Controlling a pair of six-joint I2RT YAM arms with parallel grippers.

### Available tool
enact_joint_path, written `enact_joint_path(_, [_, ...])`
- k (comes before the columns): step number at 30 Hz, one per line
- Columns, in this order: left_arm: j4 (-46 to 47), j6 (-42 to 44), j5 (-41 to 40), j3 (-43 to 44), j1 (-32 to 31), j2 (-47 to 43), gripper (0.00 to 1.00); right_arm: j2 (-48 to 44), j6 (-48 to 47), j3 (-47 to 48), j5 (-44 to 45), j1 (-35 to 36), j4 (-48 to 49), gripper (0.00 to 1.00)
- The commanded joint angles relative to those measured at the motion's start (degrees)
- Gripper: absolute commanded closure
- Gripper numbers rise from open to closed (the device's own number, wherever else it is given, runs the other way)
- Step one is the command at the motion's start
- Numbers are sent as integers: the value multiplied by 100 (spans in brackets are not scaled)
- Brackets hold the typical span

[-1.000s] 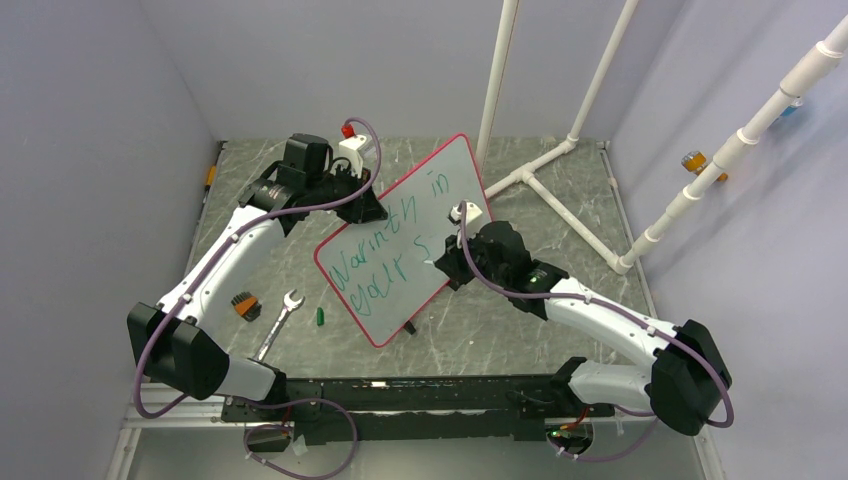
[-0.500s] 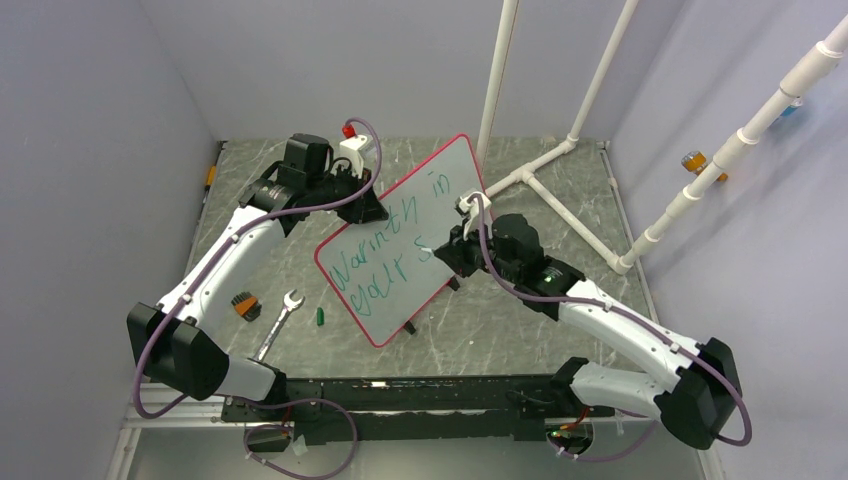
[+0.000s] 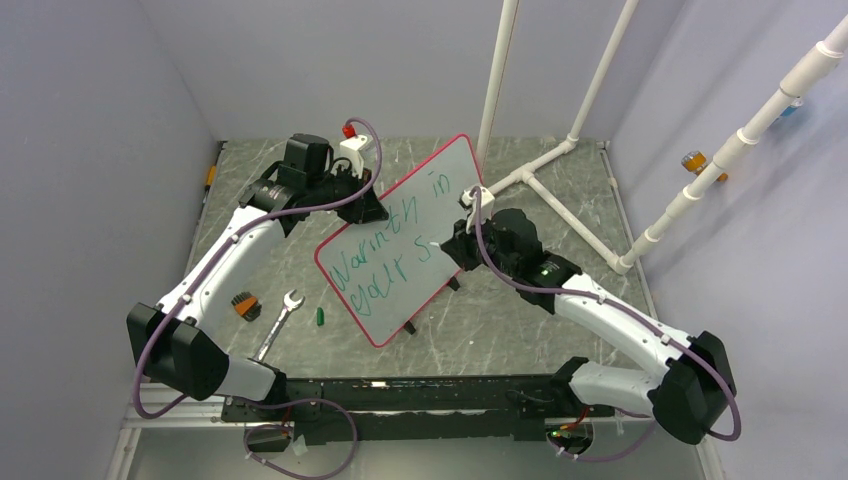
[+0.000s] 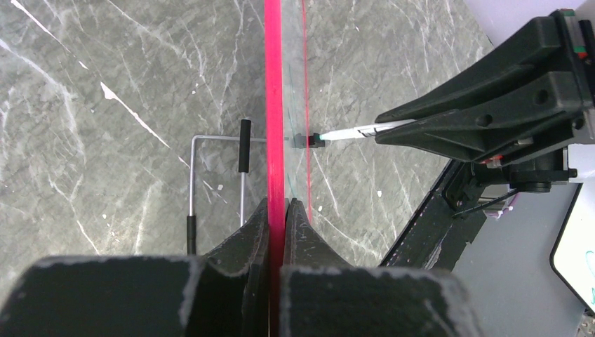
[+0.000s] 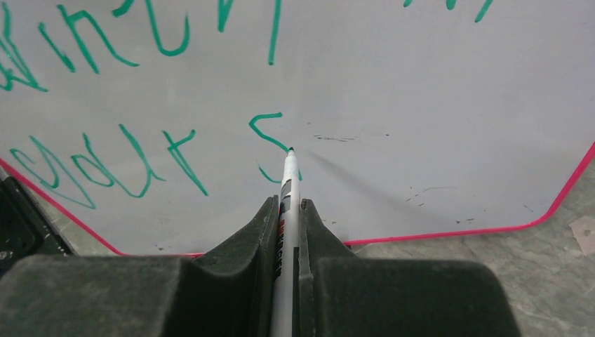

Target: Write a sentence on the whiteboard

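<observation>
The whiteboard (image 3: 440, 185) stands tilted on the table, its red rim (image 4: 273, 105) seen edge-on in the left wrist view. My left gripper (image 3: 372, 208) (image 4: 278, 205) is shut on that rim at the board's far left edge. The sentence (image 3: 390, 250) (image 5: 105, 158) is green lettering in two lines, ending in an "S" stroke (image 5: 265, 126). On the right, my right gripper (image 3: 452, 248) (image 5: 286, 205) is shut on a white marker (image 5: 288, 179). The marker's tip is held off the board just beside the "S".
A wrench (image 3: 280, 320), a green cap (image 3: 320, 316) and a small orange-black tool (image 3: 243, 304) lie left of the board. A white pipe frame (image 3: 560, 160) stands at the back right. The board's wire stand (image 4: 242, 147) shows behind it.
The right gripper with the marker has shifted a little up and to the right along the board's lower line. Left arm and board have stayed put.
</observation>
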Motion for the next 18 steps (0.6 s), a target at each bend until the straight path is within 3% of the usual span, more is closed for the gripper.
enact_joint_path(1, [-331,995,-417,-370,-272,259,100,133,-54,330,60,-107,242,100])
enact_joint_path(18, [-349,1004,-417,-355,-272,285,100,500,-89,440,-242,-248,362,100])
